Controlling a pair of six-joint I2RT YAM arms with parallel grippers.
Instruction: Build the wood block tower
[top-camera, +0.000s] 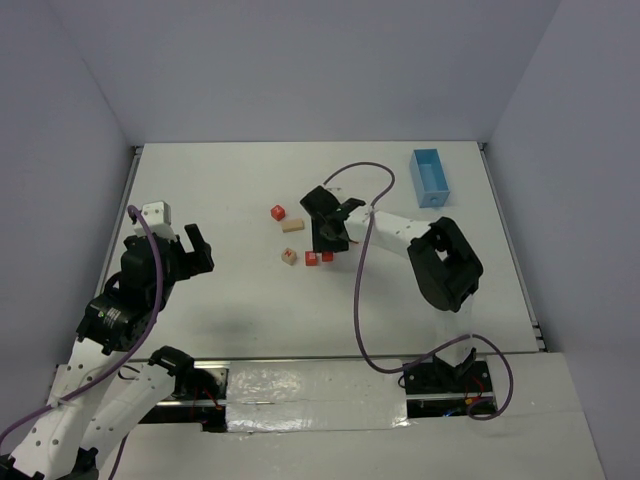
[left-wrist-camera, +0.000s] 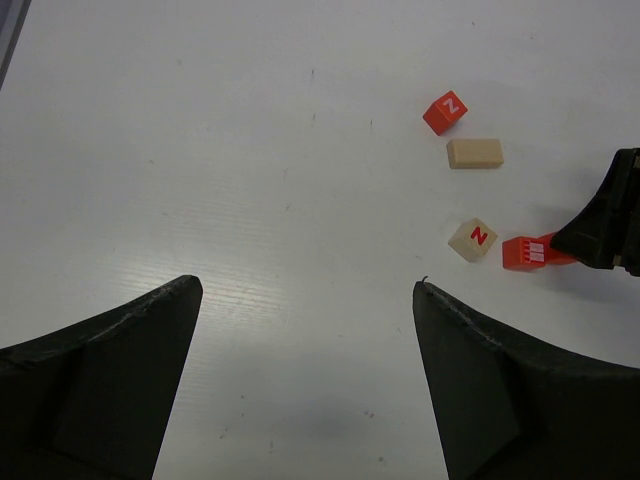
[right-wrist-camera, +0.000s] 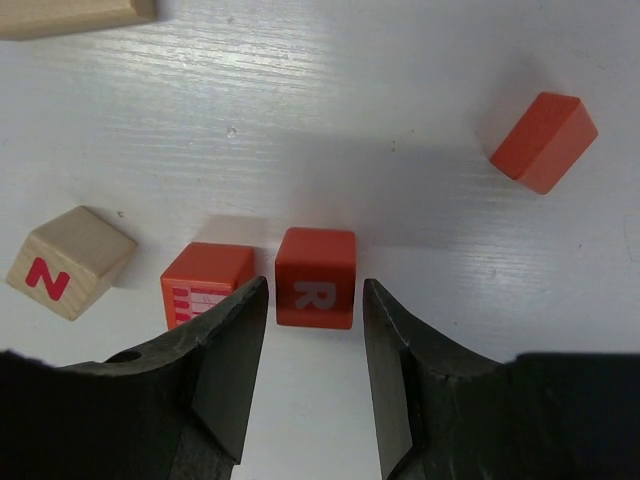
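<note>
The wooden blocks lie loose on the white table, none stacked. A red cube marked R (right-wrist-camera: 316, 277) sits beside a red striped cube (right-wrist-camera: 205, 285), with a tan N cube (right-wrist-camera: 68, 262) to their left. Another red block (right-wrist-camera: 543, 141) lies to the upper right and a tan oblong block (right-wrist-camera: 70, 15) at the top left. My right gripper (right-wrist-camera: 315, 300) is open, low over the table, its fingertips on either side of the R cube without touching it. My left gripper (left-wrist-camera: 308, 290) is open and empty over bare table at the left (top-camera: 195, 250). A red N cube (left-wrist-camera: 445, 112) lies farthest back.
A light-blue tray (top-camera: 430, 177) stands at the back right. The right arm's purple cable (top-camera: 360, 300) loops over the table's middle. The table's raised edges run along the left and right sides, with grey walls behind.
</note>
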